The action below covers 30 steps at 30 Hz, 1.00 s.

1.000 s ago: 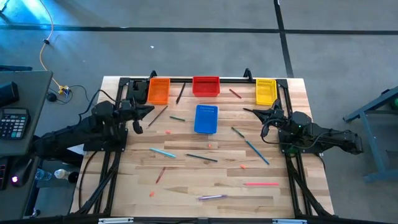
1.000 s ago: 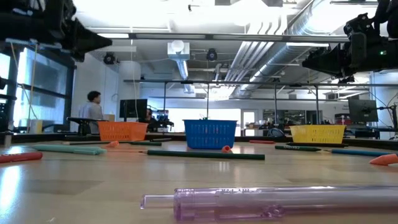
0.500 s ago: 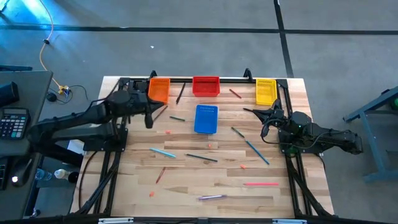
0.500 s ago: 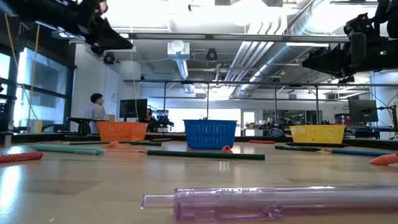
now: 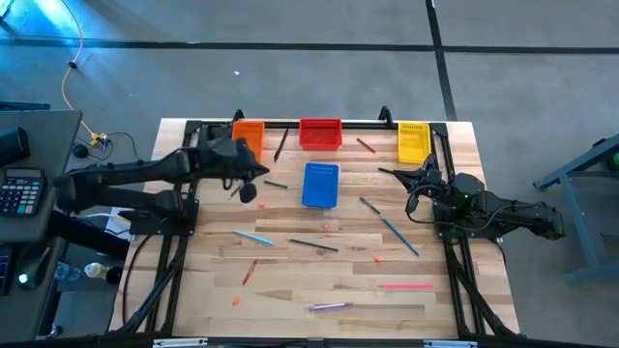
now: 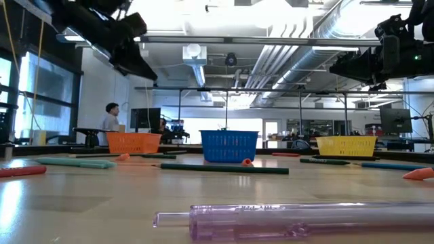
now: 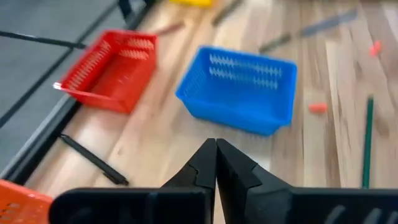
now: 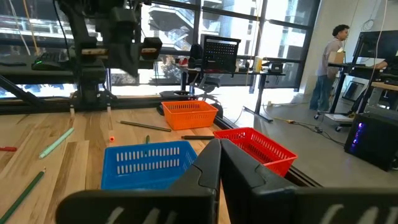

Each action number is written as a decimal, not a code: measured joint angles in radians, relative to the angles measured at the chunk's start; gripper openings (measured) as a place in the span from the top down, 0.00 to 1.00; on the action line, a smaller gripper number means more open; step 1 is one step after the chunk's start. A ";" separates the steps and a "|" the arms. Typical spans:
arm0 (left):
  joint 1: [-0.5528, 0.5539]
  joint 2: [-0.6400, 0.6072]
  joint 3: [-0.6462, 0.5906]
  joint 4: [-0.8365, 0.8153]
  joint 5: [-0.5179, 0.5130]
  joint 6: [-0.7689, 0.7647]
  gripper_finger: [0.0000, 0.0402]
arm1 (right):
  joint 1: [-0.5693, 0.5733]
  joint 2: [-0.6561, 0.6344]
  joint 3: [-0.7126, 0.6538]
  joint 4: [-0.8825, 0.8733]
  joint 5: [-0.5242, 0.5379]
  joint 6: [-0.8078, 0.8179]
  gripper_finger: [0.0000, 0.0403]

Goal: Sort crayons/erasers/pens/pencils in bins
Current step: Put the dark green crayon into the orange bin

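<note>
I see the wooden table (image 5: pixel 290 280) from above, with four baskets on it. The orange basket (image 5: pixel 249 140), red basket (image 5: pixel 320 133) and yellow basket (image 5: pixel 413 141) sit in a row along the far edge. The blue basket (image 5: pixel 320 184) stands nearer the middle, just in front of the red one.

My left gripper (image 5: pixel 248 190) reaches over the table between the orange and blue baskets. In its wrist view its fingers (image 7: pixel 205 163) are pressed together at the tips and hold nothing. It hangs clear above the wood. My right gripper (image 5: pixel 387 173) waits at the table's right side, below the yellow basket. Its fingers (image 8: pixel 210 163) are closed too, and empty.

The sticks lie loose on the table, none in a basket that I can see. A purple pen (image 5: pixel 329 306) lies near the front edge, with a pink pen (image 5: pixel 405 286) to its right. A teal pen (image 5: pixel 252 236) lies left of centre. A dark pencil (image 5: pixel 313 246) lies below the blue basket. A small eraser (image 5: pixel 235 302) sits toward the front left.
</note>
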<state>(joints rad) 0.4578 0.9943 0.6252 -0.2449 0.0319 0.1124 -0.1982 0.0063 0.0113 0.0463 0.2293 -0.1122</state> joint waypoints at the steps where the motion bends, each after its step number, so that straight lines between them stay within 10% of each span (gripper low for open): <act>1: -0.006 0.024 0.012 -0.011 0.001 0.011 1.00 | 0.000 0.000 0.000 0.000 0.000 0.000 1.00; 20: -0.008 0.476 0.294 -0.208 0.050 0.265 0.99 | 0.000 0.000 0.000 0.000 0.000 0.000 1.00; 30: 0.022 0.719 0.453 -0.319 0.054 0.270 0.82 | 0.000 0.000 0.000 0.000 0.000 0.000 1.00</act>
<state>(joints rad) 0.4795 1.7137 1.0783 -0.5642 0.0858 0.3824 -0.1982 0.0063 0.0113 0.0460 0.2295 -0.1120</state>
